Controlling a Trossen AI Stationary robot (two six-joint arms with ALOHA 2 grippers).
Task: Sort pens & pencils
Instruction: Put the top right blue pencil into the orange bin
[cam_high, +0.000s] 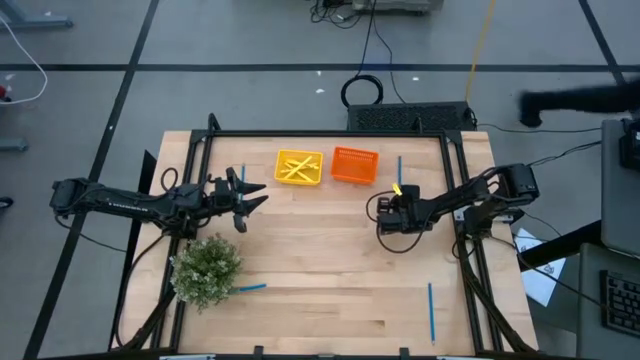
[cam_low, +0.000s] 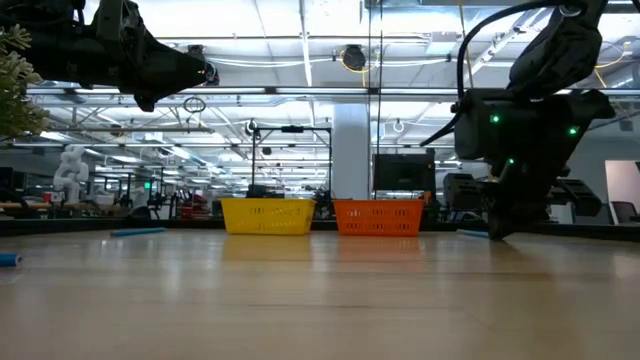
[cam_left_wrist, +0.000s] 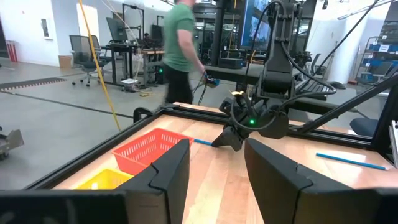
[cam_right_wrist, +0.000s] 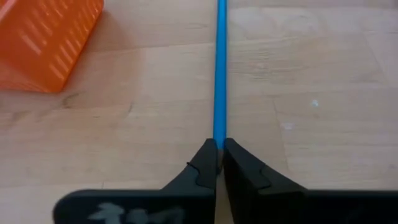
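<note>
Right gripper (cam_right_wrist: 217, 163) pinched on blue pen (cam_right_wrist: 219, 74)

No readable text, label, brand or number appears anywhere in these views. Pale marks on the dark body of the right gripper (cam_right_wrist: 217, 165), seen in the right wrist view, are too blurred to make out. The trays and the desk (cam_high: 320, 270) carry no lettering that shows.
</note>
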